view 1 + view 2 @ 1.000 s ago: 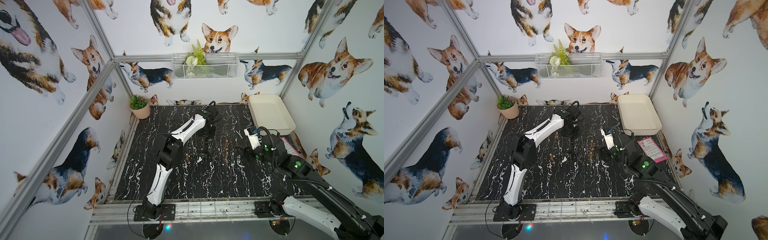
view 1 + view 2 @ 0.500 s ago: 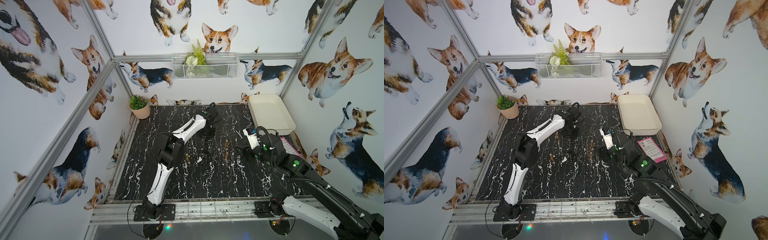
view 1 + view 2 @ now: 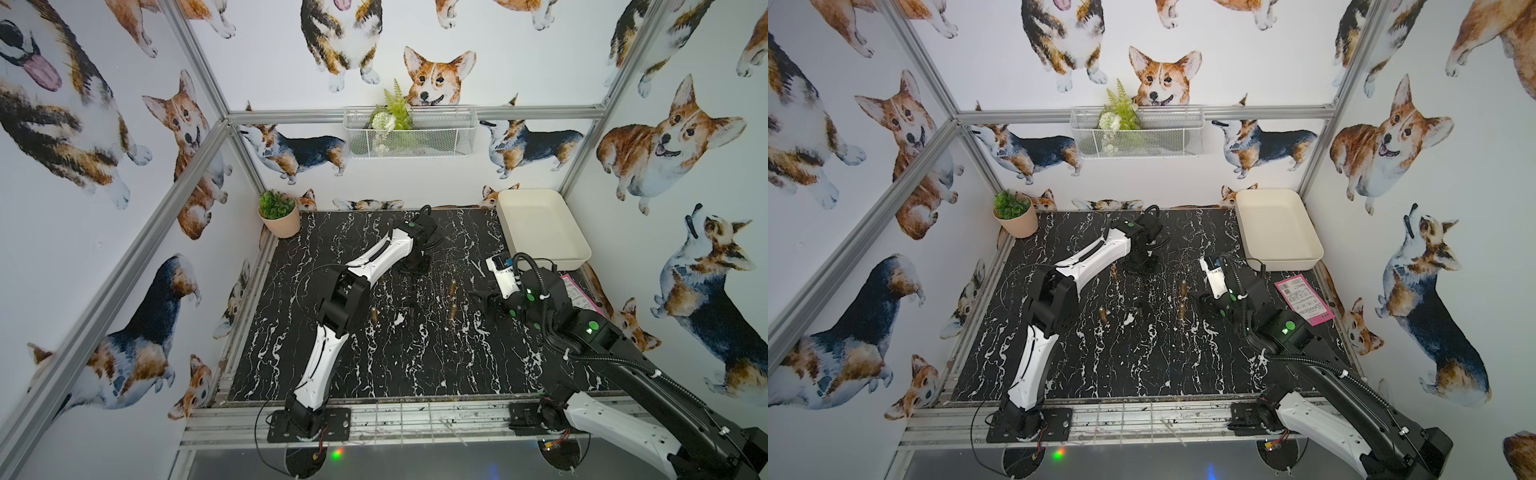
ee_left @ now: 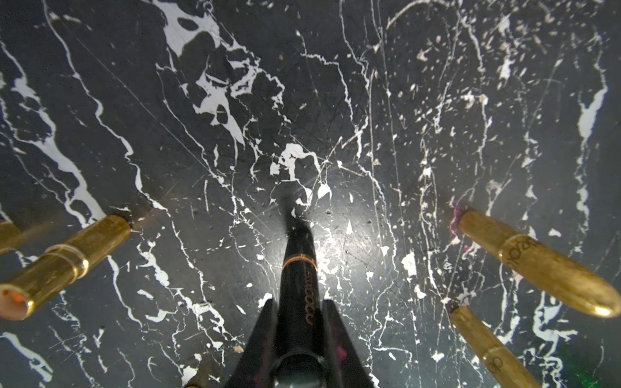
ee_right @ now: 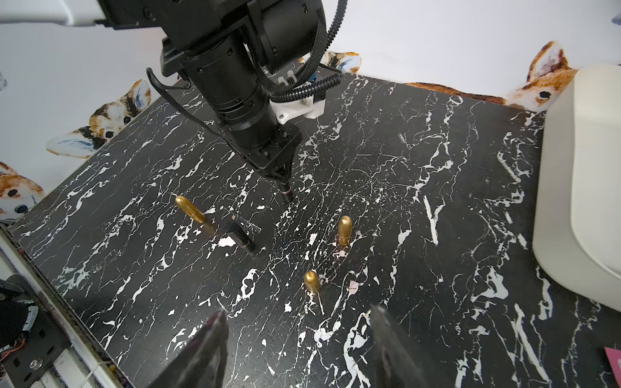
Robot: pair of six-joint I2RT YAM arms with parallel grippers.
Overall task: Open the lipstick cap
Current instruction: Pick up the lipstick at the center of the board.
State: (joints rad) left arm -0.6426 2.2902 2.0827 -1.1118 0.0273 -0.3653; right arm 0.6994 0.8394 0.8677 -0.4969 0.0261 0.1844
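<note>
Nearest you, on the right, your right gripper (image 5: 299,312) hangs with its jaws spread and empty over the marble table (image 5: 437,188). Beyond it stand gold lipsticks (image 5: 344,230), with a second black tube (image 5: 240,236) among them. Farthest out, toward the table's far middle, your left gripper (image 4: 298,304) has just closed in and now pinches the upright black lipstick (image 4: 299,255) above its gold ring. The cap end looks secured, but the base is not yet held for the pull.
</note>
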